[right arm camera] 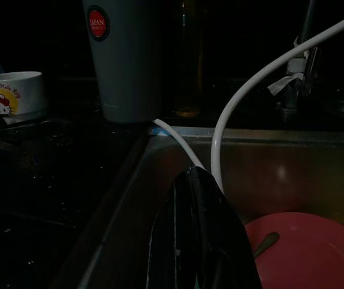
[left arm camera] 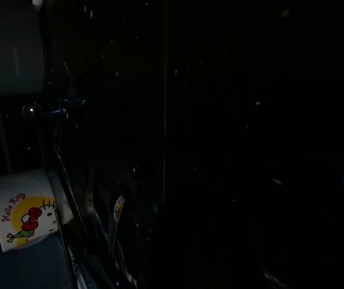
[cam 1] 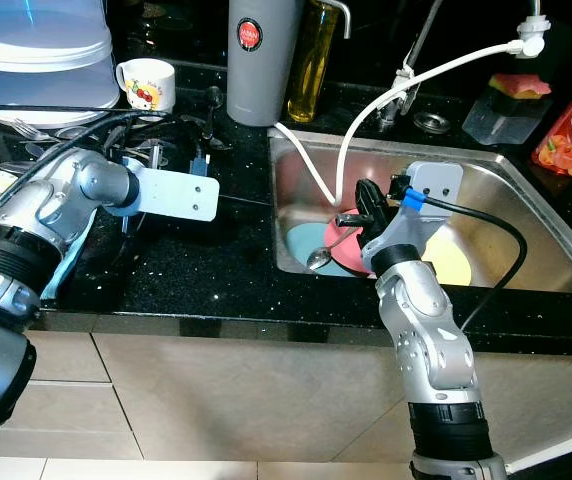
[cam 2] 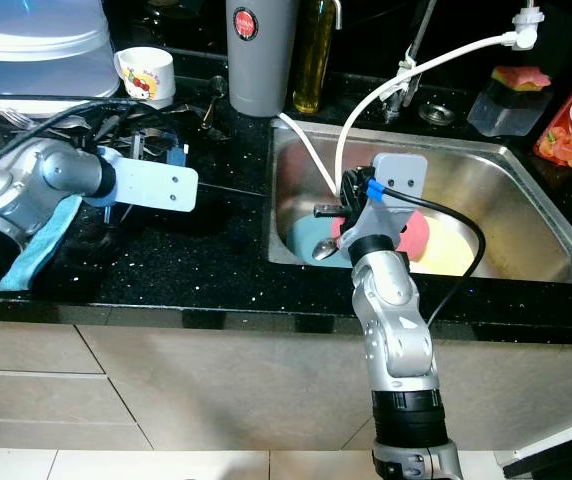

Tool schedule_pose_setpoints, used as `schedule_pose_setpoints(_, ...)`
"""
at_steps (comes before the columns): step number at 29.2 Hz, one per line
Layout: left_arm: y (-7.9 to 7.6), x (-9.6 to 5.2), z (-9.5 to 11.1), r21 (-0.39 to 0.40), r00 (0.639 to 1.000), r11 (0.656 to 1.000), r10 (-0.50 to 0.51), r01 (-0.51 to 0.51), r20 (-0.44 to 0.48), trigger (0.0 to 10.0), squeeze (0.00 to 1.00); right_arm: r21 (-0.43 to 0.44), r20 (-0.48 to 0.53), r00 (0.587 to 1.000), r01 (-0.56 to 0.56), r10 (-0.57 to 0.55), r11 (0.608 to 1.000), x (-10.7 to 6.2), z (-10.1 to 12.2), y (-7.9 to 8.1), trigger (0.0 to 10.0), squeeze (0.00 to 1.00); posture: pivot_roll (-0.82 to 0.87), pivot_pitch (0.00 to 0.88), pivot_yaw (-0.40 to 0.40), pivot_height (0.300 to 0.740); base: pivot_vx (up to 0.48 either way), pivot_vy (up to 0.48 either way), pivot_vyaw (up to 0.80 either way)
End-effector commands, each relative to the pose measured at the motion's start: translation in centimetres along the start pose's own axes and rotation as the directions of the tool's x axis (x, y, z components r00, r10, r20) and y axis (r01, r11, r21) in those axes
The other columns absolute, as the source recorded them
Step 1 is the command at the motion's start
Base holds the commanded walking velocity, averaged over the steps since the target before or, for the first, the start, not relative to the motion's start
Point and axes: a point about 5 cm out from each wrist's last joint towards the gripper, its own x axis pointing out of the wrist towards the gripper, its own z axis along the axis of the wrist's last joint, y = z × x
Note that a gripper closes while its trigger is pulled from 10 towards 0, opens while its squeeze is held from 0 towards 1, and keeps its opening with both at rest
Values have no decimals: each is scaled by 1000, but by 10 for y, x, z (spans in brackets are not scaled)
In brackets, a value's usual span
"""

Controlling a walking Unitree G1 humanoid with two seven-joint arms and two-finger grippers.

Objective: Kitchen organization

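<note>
- Where your right arm reaches over the counter edge into the steel sink (cam 1: 526, 215), the right gripper (cam 1: 368, 203) hangs above the dishes with its two black fingers pressed together, gripping nothing you can see.
- In the right wrist view those closed fingers (right arm camera: 199, 241) point toward the sink's back wall, with the pink plate (right arm camera: 307, 253) just beside them and a utensil handle (right arm camera: 263, 244) lying on it.
- In the sink you have three dishes overlapping: a light blue plate (cam 1: 301, 240) on the left, the pink one in the middle, a yellow plate (cam 1: 453, 262) on the right.
- A metal spoon (cam 1: 319, 259) rests on the blue plate, near the front wall of the sink.
- A white hose (cam 1: 366, 110) loops from the faucet area down into the sink.
- Your left gripper (cam 1: 161, 150) sits over the dark counter (cam 1: 216, 260) among dark items to the left of the sink; you cannot tell whether its fingers are apart or together.
- Behind it stand a cartoon mug (cam 1: 146, 84), a grey tumbler (cam 1: 261, 60) and a yellow oil bottle (cam 1: 313, 60).
- The left wrist view is nearly black; the mug, some cutlery, the tumbler's base and some sparkle of the counter come through.
</note>
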Motion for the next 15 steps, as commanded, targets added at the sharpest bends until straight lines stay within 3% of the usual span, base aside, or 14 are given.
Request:
schedule_pose_setpoints(1,-27,17,2,8,993,993,-120,120,1,0,0,0,2,1000,25,-25,1000,-3,0,-6,10000,0,244,56,-111,740,0,0,0)
schedule_pose_setpoints(4,-24,17,3,8,994,994,-110,110,5,0,0,0,2,1000,24,-24,1000,-3,0,-6,10000,0,244,57,-112,740,0,0,0)
schedule_pose_setpoints(7,-12,13,5,-12,1000,1000,-28,29,13,0,0,0,4,1000,24,-24,1000,-2,1,-6,10000,0,241,56,-112,740,0,0,0)
schedule_pose_setpoints(8,-7,13,6,-33,1000,999,5,-4,16,6980,0,0,4,1000,24,-24,1000,-2,1,-6,10000,0,241,56,-112,740,0,0,0)
schedule_pose_setpoints(9,-7,13,6,-33,1000,999,5,-4,16,6980,0,0,4,1000,24,-24,1000,-2,1,-6,10000,0,241,56,-112,740,0,0,0)
schedule_pose_setpoints(10,9,10,6,-128,994,987,105,-101,19,10000,0,-1,4,1000,25,-25,1000,-2,1,-7,10000,0,239,56,-112,740,0,0,0)
schedule_pose_setpoints(12,14,9,6,-166,991,977,135,-130,20,10000,0,-1,4,1000,26,-26,1000,-2,1,-7,10000,0,239,56,-112,740,0,0,0)
schedule_pose_setpoints(13,21,5,4,-203,986,966,168,-163,10,10000,941,-1,4,1000,27,-27,1000,-3,1,-7,10000,0,240,57,-113,740,0,0,0)
schedule_pose_setpoints(15,25,3,2,-222,983,958,185,-180,3,10000,941,-1,3,1000,27,-27,1000,-3,1,-7,10000,0,240,56,-114,740,0,0,0)
